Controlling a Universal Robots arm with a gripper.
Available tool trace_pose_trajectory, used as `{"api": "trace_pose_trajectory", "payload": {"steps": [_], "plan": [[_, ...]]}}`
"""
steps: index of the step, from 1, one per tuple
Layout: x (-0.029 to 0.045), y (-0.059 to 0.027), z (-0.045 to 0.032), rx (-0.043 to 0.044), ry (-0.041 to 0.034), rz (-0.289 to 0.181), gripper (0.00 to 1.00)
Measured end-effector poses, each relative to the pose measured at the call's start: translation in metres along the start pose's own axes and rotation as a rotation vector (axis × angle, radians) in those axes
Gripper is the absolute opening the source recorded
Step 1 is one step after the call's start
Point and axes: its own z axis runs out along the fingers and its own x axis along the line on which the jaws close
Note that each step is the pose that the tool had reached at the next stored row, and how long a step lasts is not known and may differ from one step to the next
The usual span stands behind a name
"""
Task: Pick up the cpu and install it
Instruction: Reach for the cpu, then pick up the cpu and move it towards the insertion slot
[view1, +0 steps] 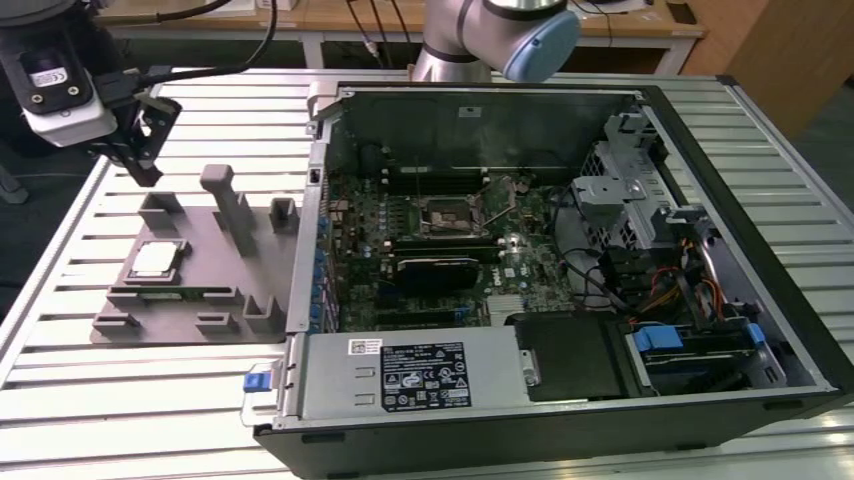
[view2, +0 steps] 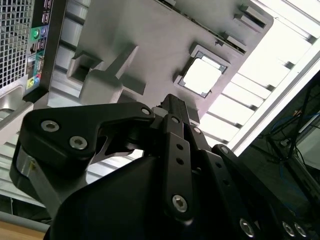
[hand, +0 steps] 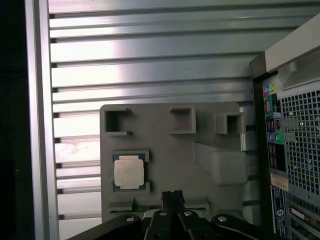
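The cpu (view1: 156, 260), a small square chip with a silvery top, lies flat in a recess of the grey holder tray (view1: 200, 292) at the exterior view's left. My gripper (view1: 144, 176) hangs in the air above the tray's far end, apart from the cpu, fingers shut with nothing in them. In the first wrist view the cpu (hand: 129, 172) lies beside the gripper (hand: 172, 196) on the tray (hand: 170, 155). The second wrist view has the cpu (view2: 201, 76) just past the gripper (view2: 172, 101). The motherboard's empty socket (view1: 451, 213) sits inside the open computer case (view1: 481, 120).
Upright posts and blocks (view1: 227, 205) rise from the tray near the cpu. The case's side wall (view1: 318, 200) stands between tray and motherboard. A power supply (view1: 414, 372) and drive bays (view1: 694, 345) fill the case's near end. The slatted metal table (view1: 120, 400) extends around both.
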Motion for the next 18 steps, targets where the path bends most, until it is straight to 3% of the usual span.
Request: {"api": "trace_pose_trajectory", "payload": {"steps": [7, 18], "plan": [[0.0072, -0.0009, 0.0074, 0.0001, 0.0, 0.0, 0.11], [0.0095, -0.0012, 0.0088, -0.0009, -0.0007, 0.001, 0.11]]}}
